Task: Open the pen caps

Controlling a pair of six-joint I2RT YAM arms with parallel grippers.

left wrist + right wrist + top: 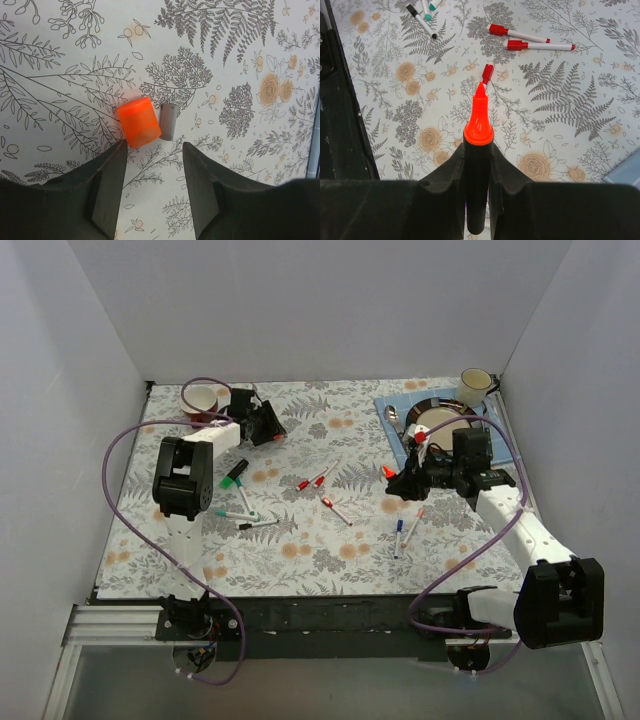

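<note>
My right gripper [479, 152] is shut on a thick black-barrelled marker [478, 200]. Its orange tip [479, 117] is bare and points out over the table; in the top view the gripper [405, 482] holds it mid-right above the cloth. My left gripper [152, 150] is open and empty at the back left [264, 426]. An orange cap [139, 122] lies on the cloth just beyond its left fingertip [117, 160], apart from it. Two red-capped white pens [520, 35] lie ahead of the right gripper, and a shorter red-ended pen [487, 73] lies under the marker's tip.
More pens lie mid-table: a green-capped black marker [235, 475], thin pens [248, 518], and blue-ended pens [405, 530]. A red cup [203, 397] stands at the back left. A blue mat [392, 405] with a plate, cutlery and a mug [475, 386] is at the back right.
</note>
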